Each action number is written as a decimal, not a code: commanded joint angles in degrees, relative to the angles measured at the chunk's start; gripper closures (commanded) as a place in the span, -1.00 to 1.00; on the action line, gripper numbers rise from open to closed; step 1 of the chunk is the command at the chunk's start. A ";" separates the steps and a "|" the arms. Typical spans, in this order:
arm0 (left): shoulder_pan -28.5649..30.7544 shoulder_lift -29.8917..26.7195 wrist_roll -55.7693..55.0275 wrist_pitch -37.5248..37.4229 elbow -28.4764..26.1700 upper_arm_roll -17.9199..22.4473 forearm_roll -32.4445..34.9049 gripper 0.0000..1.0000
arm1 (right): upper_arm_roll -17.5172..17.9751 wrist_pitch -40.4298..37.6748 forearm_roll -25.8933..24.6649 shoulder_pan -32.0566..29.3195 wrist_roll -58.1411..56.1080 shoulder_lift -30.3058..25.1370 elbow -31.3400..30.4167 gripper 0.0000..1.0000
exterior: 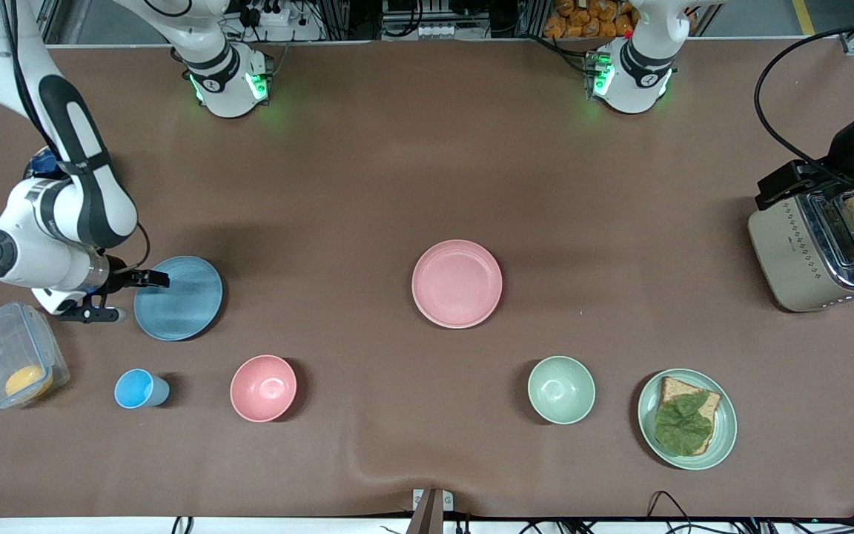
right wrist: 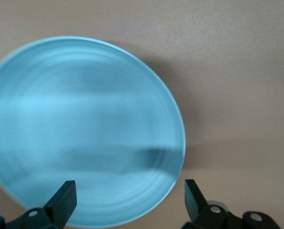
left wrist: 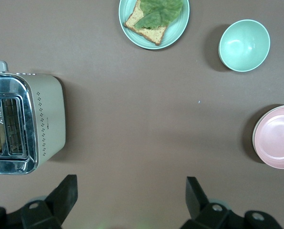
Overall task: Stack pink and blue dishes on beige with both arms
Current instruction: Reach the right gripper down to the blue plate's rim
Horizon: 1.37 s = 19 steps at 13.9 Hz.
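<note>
Pale green plate with toast and a leaf (exterior: 721, 437) sits closest to the camera, down around 5 o'clock on the brown table (exterior: 368, 185), and it's not part of the job.

The action is over at 9 o'clock. The right gripper (exterior: 124, 297) is down low at the edge of the flat, round, light blue matte plate (exterior: 182, 300), with its fingers spread wide. In the right wrist view the plate's rim sits between them, with nothing pinched yet.

What could go wrong? That plate lies flat with a really shallow rim, so there's not much to bite. If the fingers close too high, they probably just skate over the lip and shove the plate along the cloth. A thin one-sided pinch could also let it droop or slip out on the way to the middle. The small light-blue cup (exterior: 141, 389) at 7 o'clock from the plate and the clear plastic box (exterior: 8, 352) are close enough to get bumped by a sloppy swing.

The flat, pale pink matte plate (exterior: 457, 283) sits dead centre. In the left wrist view a thin cream edge (left wrist: 254, 138) peeks out under it, which looks like the beige plate. A crooked drop of the blue one could knock that pile askew.

The left gripper (left wrist: 130, 202) hangs with its fingers apart over bare table just beside the beige metal toaster (exterior: 816, 248) at 3 o'clock, waiting.
</note>
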 commanded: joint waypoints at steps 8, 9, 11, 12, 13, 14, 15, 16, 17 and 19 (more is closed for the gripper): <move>0.70 -0.25 1.15 -0.87 0.02 0.06 -0.88 -1.00 | 0.78 -0.48 0.06 -3.74 -8.29 5.34 3.47 -1.00; 0.70 -0.25 1.15 -0.87 0.02 0.06 -0.88 -1.00 | 0.78 0.83 0.15 -4.53 -8.65 5.78 3.38 -1.00; 0.70 -0.25 1.15 -0.87 0.02 0.06 -0.88 -1.00 | 0.87 1.72 0.32 -4.71 -9.09 6.75 3.29 -0.27; 0.70 -0.25 1.15 -0.87 0.02 0.06 -0.88 -1.00 | 0.87 1.72 0.85 -4.45 -9.00 6.84 3.29 0.45; 0.70 -0.25 1.15 -0.87 0.02 0.06 -0.88 -1.00 | 0.87 1.72 0.94 -4.45 -9.00 6.92 3.29 0.85; 0.70 -0.25 1.15 -0.87 0.02 0.06 -0.88 -1.00 | 0.95 1.89 0.94 -4.45 -9.00 7.27 3.38 0.96; 0.70 -0.25 1.15 -0.87 0.02 0.06 -0.88 -1.00 | 0.95 1.90 0.94 -4.45 -9.00 7.36 3.29 1.00; 0.70 -0.25 1.15 -0.87 0.02 0.06 -0.88 -1.00 | 0.95 1.81 0.94 -4.36 -9.00 7.36 3.29 1.00; 0.70 -0.25 1.15 -0.87 0.02 0.06 -0.88 -1.00 | 0.95 1.55 0.94 -4.27 -9.09 7.02 3.38 1.00; 0.70 -0.25 1.15 -0.87 0.02 0.06 -0.88 -1.00 | 1.04 -0.20 0.94 -3.83 -8.91 5.00 3.47 1.00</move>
